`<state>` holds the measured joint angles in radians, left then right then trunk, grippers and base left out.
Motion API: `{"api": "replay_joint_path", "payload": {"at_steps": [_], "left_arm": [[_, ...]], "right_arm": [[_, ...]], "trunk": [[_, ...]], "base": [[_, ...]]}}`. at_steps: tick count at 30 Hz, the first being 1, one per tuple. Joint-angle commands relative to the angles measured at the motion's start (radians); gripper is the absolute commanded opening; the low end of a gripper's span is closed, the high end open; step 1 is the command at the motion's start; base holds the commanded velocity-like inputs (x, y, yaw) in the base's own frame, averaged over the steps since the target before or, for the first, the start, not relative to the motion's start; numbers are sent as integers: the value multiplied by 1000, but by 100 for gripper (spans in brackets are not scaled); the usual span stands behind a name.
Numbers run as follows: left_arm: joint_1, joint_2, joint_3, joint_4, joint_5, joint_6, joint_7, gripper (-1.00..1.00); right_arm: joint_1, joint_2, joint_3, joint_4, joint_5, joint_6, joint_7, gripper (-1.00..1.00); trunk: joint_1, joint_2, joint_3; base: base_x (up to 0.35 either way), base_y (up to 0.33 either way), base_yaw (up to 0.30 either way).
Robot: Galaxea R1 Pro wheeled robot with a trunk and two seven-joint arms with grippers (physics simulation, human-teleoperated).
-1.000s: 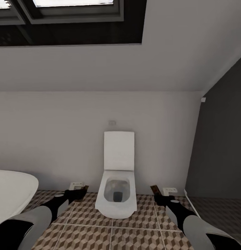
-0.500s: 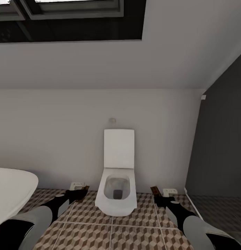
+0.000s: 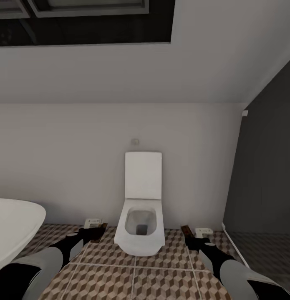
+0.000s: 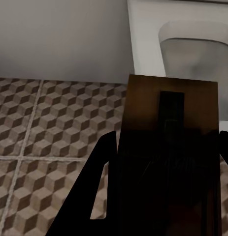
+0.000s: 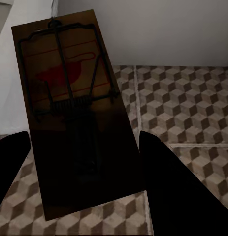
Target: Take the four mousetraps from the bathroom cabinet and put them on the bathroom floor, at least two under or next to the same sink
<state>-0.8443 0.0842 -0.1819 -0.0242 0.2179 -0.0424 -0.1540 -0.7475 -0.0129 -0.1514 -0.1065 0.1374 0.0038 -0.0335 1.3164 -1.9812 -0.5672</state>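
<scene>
Left gripper (image 3: pixel 96 232) is clamped on a mousetrap (image 4: pixel 168 147); right gripper (image 3: pixel 190 236) pinches a second mousetrap (image 5: pixel 69 103). Both are carried low over the bathroom floor (image 3: pixel 136 279), either side of the toilet (image 3: pixel 141 221), bathtub (image 3: pixel 13 229) at left. Step: transport. Next, probably: find the sink, then lower both traps beside or under it.

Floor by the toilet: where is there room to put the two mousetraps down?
Bare tiles lie in front of the toilet, between the two arms. There is more room between toilet and bathtub, and between toilet and dark wall. The left gripper and right gripper each hold a mousetrap.
</scene>
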Motion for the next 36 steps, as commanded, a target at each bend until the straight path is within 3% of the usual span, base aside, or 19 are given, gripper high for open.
{"api": "replay_joint_path", "payload": {"at_steps": [1, 10, 20, 36], "left_arm": [[-1, 0, -8, 1, 8, -4, -1, -100], [-1, 0, -9, 2, 9, -3, -2, -100], [-1, 0, -8, 2, 9, -2, -2, -100], [-1, 2, -11, 3, 8, -1, -2, -100]], "right_arm": [[-1, 1, -8, 3, 11, 0, -2, -100], [-1, 7, -9, 19, 7, 7, -6, -100], [-1, 12, -15, 19, 4, 89, -81, -100], [-1, 11, -14, 19, 5, 95, -83, -100]], "trunk": [[4, -8, -4], [38, -71, -33], [77, -141, -64], [138, -253, -114]], "base": [[0, 0, 0], [0, 0, 0], [0, 0, 0], [0, 0, 0]]}}
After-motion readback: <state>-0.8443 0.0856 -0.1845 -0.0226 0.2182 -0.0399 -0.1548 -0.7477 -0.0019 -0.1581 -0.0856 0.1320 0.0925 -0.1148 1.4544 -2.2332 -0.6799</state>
